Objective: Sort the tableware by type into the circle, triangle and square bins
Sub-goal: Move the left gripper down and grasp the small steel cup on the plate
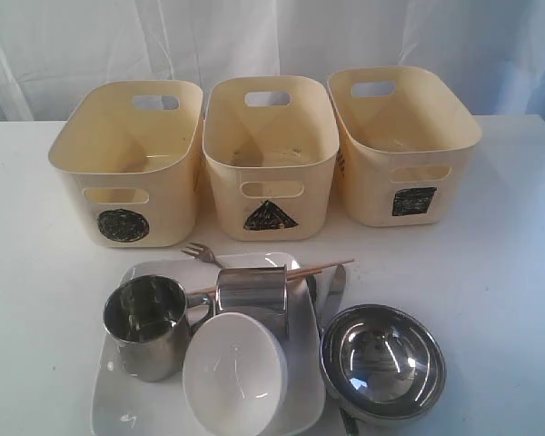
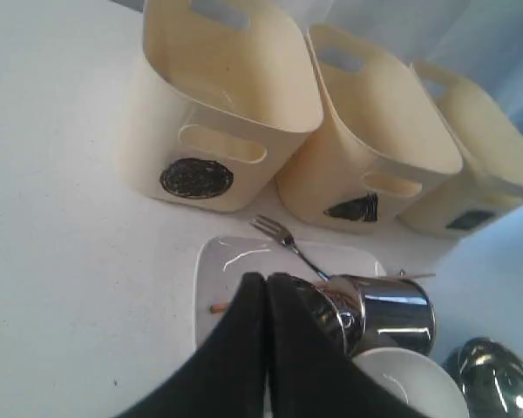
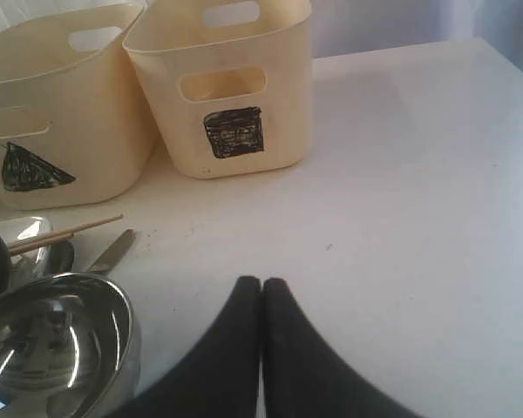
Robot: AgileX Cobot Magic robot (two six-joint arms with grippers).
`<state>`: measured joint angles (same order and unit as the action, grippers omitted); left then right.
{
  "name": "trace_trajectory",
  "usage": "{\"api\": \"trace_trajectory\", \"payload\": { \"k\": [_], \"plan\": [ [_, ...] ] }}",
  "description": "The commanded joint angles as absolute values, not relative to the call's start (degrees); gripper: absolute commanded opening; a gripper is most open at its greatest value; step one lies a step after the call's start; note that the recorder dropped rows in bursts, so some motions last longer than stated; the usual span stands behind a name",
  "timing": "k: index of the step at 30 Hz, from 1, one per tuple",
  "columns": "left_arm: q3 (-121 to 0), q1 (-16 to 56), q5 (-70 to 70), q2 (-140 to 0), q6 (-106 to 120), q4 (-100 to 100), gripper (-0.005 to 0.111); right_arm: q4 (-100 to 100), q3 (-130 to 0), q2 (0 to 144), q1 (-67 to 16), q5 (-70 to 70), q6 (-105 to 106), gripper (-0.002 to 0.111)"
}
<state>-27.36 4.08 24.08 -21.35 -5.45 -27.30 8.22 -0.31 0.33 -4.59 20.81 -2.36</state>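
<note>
Left claw [image 2: 266,279]: fingers pressed together, nothing between them. Its tips show over the large white square plate [image 1: 118,400], just beside the upright mug [image 1: 254,289]; I cannot tell whether they touch anything. Right claw [image 3: 261,280]: fingers likewise together, gripping nothing, above bare counter [image 1: 509,272], with the steel bowl [image 1: 381,363] close to one side. Neither claw appears in the exterior view.

I note three cream-yellow bins in a row at the back of the counter: circle bin [image 1: 173,204] on the left, triangle bin [image 1: 227,213] in the middle, square bin [image 1: 372,195] on the right. No tableware shows inside them.

All tableware lies in front of the bins. On the plate I see an upright mug [image 1: 145,327] at the left, the tipped mug lying on its side behind, and the white ceramic bowl [image 1: 234,372] at the front. The fork [image 1: 200,252] rests at the plate's back edge, tines toward the circle bin. Chopsticks [image 1: 322,268] pass behind the tipped mug, their tips pointing right. The knife [image 1: 333,292] lies between the plate and the steel bowl, which sits on the counter to the right of the plate.
</note>
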Motion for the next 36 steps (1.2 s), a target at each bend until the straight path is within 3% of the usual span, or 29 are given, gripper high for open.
{"api": "trace_trajectory", "payload": {
  "k": [1, 7, 9, 13, 15, 17, 22, 28, 36],
  "plan": [
    [-44.65, 4.09, 41.48, -39.60, -3.68, -22.04, 0.000, 7.91, 0.00, 0.00, -4.59, 19.84, -2.20, 0.000],
    [-57.25, 4.09, 50.54, -59.22, -1.25, -21.35, 0.000, 7.91, 0.00, 0.00, -4.59, 19.84, -2.20, 0.000],
    [-58.30, 4.09, 50.54, -63.17, -1.09, -21.92, 0.005, 7.91, 0.00, 0.00, -4.59, 19.84, -2.20, 0.000],
    [-58.41, 4.09, 52.58, -68.62, 5.25, -28.16, 0.030, 7.91, 0.00, 0.00, -4.59, 19.84, -2.20, 0.000],
    [-58.41, 4.09, 55.54, -72.05, 11.21, -35.71, 0.049, 7.91, 0.00, 0.00, -4.59, 19.84, -2.20, 0.000],
    [-58.41, 4.09, 56.94, -75.47, 12.64, -37.60, 0.056, 7.91, 0.00, 0.00, -4.59, 19.84, -2.20, 0.000],
    [-57.67, 5.31, 56.01, -82.44, 12.89, -37.22, 0.056, 7.91, 0.00, 0.00, -4.59, 19.84, -2.20, 0.000],
    [-57.67, 14.70, 44.66, -89.33, 5.49, -27.19, 0.056, 7.91, 0.00, 0.00, -4.59, 19.84, -2.20, 0.000],
    [-57.77, 19.13, 40.43, -94.90, 2.56, -23.43, 0.056, 7.91, 0.00, 0.00, -4.59, 19.84, -2.20, 0.000]
  ]
}}
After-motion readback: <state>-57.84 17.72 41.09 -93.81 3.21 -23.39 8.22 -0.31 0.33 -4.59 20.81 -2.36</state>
